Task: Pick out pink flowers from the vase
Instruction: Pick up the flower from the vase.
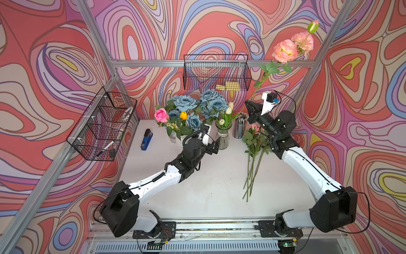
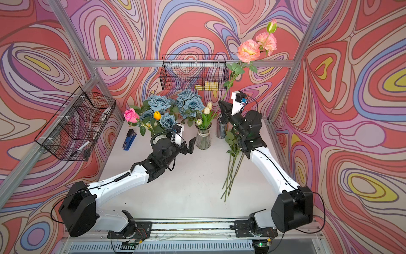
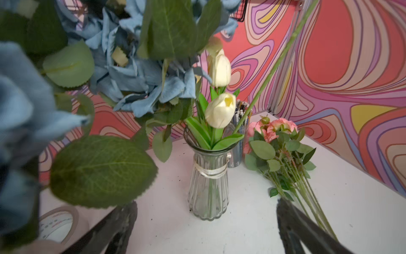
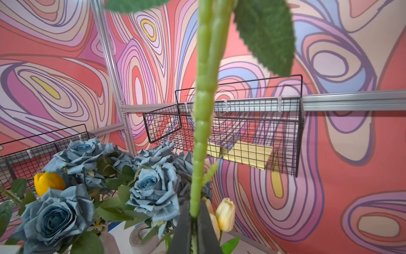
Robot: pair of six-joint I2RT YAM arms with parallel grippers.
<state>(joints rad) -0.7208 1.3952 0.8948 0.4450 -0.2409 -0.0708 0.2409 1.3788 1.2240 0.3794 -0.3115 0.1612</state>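
Partway through, by the look of it: your right gripper [image 1: 247,103] is clamped on the green stem [image 4: 202,132] of a peach-pink flower spray [image 1: 285,51], holding it raised at a slant. Two ruffled heads and a bud stand high above the gripper. The stem's lower end runs down past the gripper toward the mouth of the ribbed glass vase [image 3: 207,187]. The views do not settle whether the tip has cleared the rim.

Below the right gripper, under that arm's wrist, a bundle of pink flowers [image 3: 283,128] lies flat on the white table [image 1: 197,187]. Its heads are nearest the gripper and its stems trail away toward the arm's base. These look like picks already finished.

Your left gripper [image 2: 190,146] is spread wide and holds nothing. It is held well above the table, just short of the glass vase, which its wrist view shows straight ahead between the two fingers. Apart from the held stem, only white tulips [image 3: 219,110] show in that vase.

What seems left to do is draw the held spray clear and lay it with the bundle, then do the same with the pink rose still standing. Beyond the left gripper, on its outer side, one bright pink rose [image 1: 161,116] stands among dusty-blue roses [image 1: 185,103] and an orange tulip [image 1: 183,115]. Its vase is mostly hidden behind the left arm. That rose looks like the last pink bloom standing, though leaves could hide others.
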